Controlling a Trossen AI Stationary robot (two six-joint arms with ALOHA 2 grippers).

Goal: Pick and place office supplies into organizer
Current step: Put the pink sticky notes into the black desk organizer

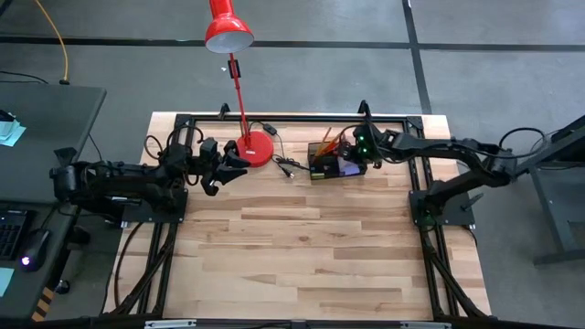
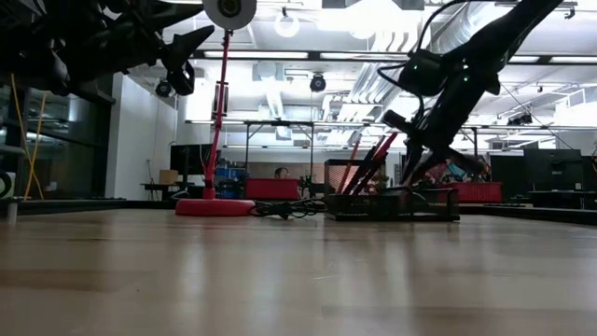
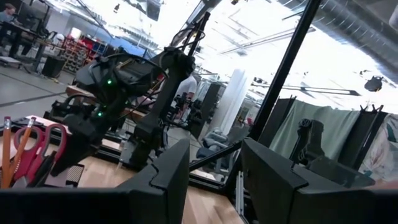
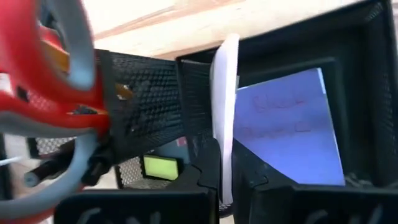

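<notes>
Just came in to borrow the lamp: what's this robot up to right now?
The right pincer is down in the black mesh organizer at the table's far edge, shut on a thin white pad standing on edge beside a purple sticky-note pad. Red-handled scissors and pencils already stand in the organizer. The left pincer hangs open, holding nothing, near the red lamp's base.

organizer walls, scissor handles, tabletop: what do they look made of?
Organizer: black metal mesh, going by the fine perforations in its walls; matte finish.
Scissor handles: probably moulded plastic, glossy red with a grey inner lining.
Tabletop: wood, butcher-block style; joined strips with visible grain, a light, low-sheen finish.
</notes>
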